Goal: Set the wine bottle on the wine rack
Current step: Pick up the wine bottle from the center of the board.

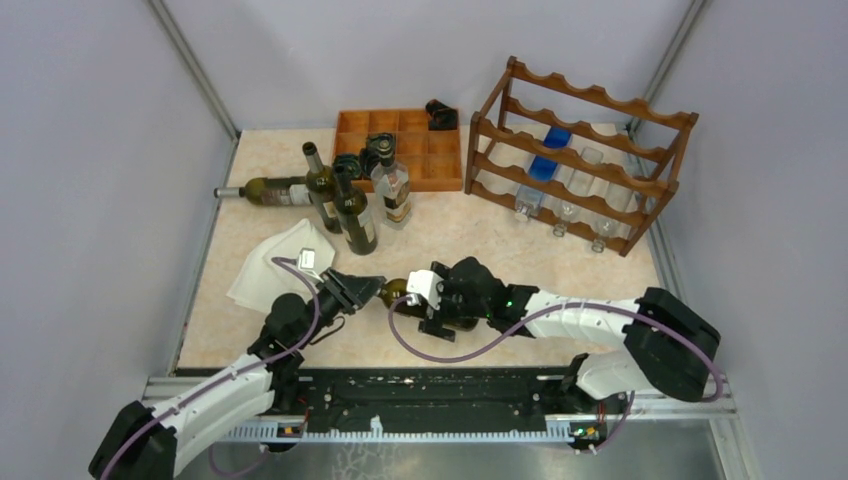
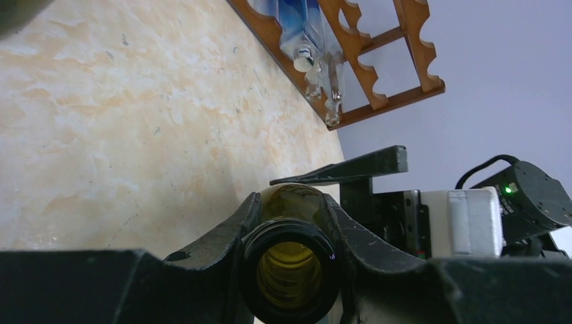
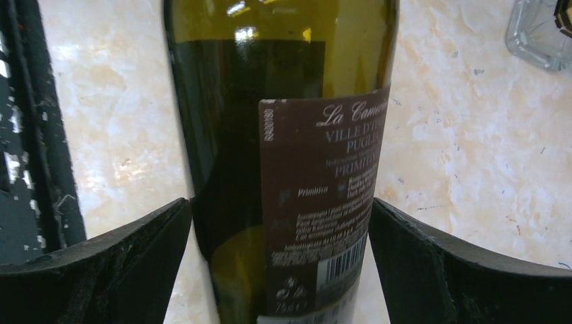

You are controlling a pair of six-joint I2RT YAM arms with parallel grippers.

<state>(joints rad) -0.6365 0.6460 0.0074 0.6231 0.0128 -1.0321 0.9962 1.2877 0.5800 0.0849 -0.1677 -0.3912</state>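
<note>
Wine bottle lies sideways near the table's front edge, well apart from the wine rack at back R. Left gripper is clamped tight on its neck. Right gripper straddles the body, fingers spread wide, right at the glass; can't tell if they press. Imo R should squeeze squarely on the label before L lets go, btl kept level.

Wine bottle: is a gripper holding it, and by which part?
Left gripper is shut on the wine bottle at its neck; right gripper flanks its body, grip unclear.
</note>
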